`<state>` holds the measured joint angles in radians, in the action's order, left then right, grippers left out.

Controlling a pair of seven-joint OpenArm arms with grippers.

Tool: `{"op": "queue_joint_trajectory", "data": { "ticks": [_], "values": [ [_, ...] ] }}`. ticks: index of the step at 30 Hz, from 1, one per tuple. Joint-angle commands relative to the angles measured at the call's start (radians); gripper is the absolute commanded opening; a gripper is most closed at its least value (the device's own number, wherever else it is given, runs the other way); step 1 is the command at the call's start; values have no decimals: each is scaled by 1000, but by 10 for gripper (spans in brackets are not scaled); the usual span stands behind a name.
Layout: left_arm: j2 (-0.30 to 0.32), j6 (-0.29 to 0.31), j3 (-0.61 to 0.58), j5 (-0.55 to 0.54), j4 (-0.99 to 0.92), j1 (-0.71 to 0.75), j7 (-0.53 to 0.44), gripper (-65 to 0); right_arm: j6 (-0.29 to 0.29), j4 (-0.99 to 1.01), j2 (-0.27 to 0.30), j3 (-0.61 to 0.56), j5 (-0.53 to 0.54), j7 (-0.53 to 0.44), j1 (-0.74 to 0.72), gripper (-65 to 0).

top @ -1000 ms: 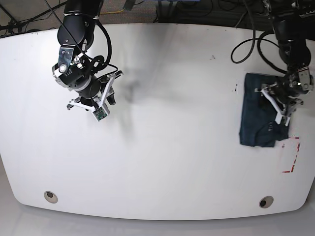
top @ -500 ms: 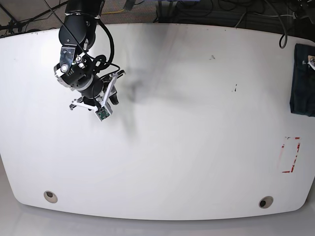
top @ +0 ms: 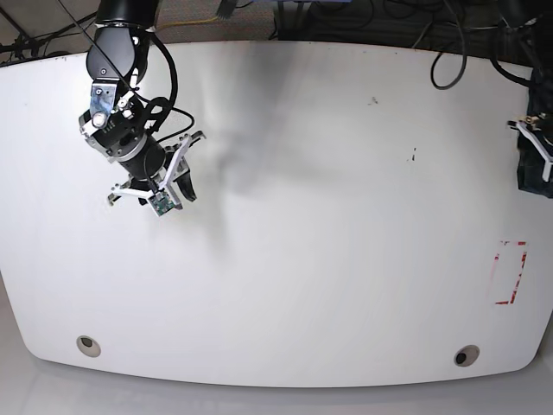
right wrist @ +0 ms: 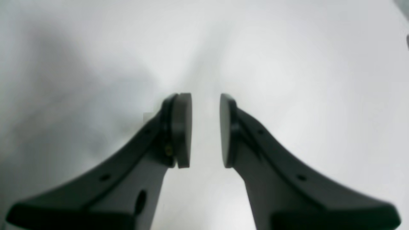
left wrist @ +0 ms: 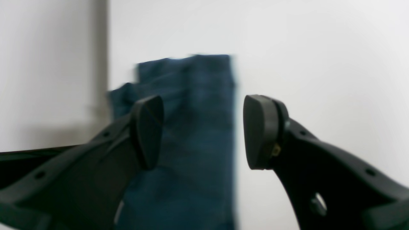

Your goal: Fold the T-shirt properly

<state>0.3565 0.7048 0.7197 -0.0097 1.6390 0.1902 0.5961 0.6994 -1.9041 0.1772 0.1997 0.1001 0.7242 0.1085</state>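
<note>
The dark navy T-shirt (left wrist: 195,143) lies folded into a narrow strip on the white table (top: 328,225). In the left wrist view it lies beyond and below my left gripper (left wrist: 203,131), whose fingers stand wide apart with nothing between them. In the base view only a dark part of the shirt (top: 533,180) shows at the far right edge, with my left gripper (top: 537,149) over it. My right gripper (top: 154,186) hovers over bare table at the left; in its wrist view (right wrist: 206,131) the pads stand a narrow gap apart and hold nothing.
A red-marked rectangle (top: 511,273) is on the table near the right edge. Two round holes (top: 88,346) (top: 467,355) sit near the front edge. Cables hang behind the table's far edge.
The folded shirt went from the table's right side to the far right edge, and the left arm moved right with it, mostly out of frame. The right arm shifted slightly left and up.
</note>
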Motion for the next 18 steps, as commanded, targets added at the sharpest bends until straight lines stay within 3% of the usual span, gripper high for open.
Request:
{"op": "queue_joint_trajectory", "data": {
  "ticks": [1,4,8,14,18],
  "values": [
    [-78,-7,-42,43,83,-21,-86,-286,-1,10,32,14,11,-122,7,-512],
    [-167,-7,-91,110,122,2,-176,-333,-1,59,55,54,11,-251,27,-512],
    [-277,-57,-190,198,126,16,-311,-389,-1,173,68,93,11,-429,35,-512],
    [-403,-103,-243,241,162,113,-414,-392,-1,226,72,197,11,-550,115,-512],
    [-472,-107,-274,236,203,179,-423,-393,-1,226,66,237,19,-570,185,-512]
  ]
}}
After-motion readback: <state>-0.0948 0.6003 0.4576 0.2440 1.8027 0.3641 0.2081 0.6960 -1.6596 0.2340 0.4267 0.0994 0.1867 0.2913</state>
